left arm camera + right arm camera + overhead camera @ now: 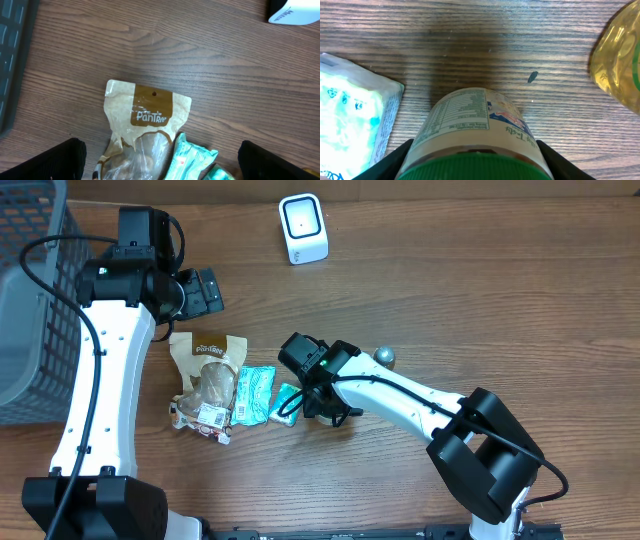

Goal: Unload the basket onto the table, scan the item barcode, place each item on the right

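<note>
Plainly — "PanTree" on brown pouch (pixel 150 112); nutrition panel on green-lidded jar (pixel 475 130)

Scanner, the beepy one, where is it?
On the wooden table, look to the far edge, opposite the arms. Right of the grey basket, the scanner stands alone. It is the only white box with a dark-edged square window, unlike the crinkly packets.

Wooden bench (pixel 480 290) fills whole overhead view: mid-brown, fine grain running side to side. Light even, shadows soft and short. Dark strip (pixel 340 533) along near edge. Right wrist view, up close: broad darker shadow (pixel 470 45) across grain, small dark speck (pixel 533 76) on surface just right of it.
</note>
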Controlling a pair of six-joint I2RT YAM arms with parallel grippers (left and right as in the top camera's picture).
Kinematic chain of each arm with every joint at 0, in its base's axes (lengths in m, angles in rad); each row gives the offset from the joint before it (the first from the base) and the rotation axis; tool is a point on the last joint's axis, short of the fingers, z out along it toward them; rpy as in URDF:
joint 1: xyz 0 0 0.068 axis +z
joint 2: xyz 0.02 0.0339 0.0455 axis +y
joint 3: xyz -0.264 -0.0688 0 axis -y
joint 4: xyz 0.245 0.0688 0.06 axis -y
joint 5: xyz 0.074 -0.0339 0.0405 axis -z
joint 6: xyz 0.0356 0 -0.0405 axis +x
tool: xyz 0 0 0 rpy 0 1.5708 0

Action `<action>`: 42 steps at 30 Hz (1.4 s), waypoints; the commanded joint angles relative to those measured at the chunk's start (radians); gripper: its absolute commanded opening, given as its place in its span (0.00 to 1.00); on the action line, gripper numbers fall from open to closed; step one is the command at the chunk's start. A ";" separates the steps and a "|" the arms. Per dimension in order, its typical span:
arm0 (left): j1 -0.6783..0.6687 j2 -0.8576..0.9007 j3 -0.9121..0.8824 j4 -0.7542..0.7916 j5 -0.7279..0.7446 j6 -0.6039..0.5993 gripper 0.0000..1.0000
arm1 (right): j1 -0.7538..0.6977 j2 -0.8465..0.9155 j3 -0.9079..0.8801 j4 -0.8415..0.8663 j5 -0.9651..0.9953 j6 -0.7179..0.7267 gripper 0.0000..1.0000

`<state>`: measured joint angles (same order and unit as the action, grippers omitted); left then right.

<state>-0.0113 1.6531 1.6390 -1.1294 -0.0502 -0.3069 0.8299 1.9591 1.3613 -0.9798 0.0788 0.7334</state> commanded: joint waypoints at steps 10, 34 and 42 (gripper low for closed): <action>0.002 -0.006 0.013 0.004 -0.009 0.015 1.00 | -0.007 -0.002 -0.010 0.005 -0.006 -0.006 0.73; 0.002 -0.006 0.013 0.004 -0.009 0.015 1.00 | -0.095 -0.034 0.436 -0.376 -0.160 -0.147 0.59; 0.002 -0.006 0.013 0.003 -0.009 0.015 1.00 | -0.200 -0.064 0.558 -0.424 -0.445 -0.301 0.59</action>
<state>-0.0113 1.6531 1.6390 -1.1294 -0.0502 -0.3065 0.6495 1.9453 1.8866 -1.4029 -0.2314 0.5037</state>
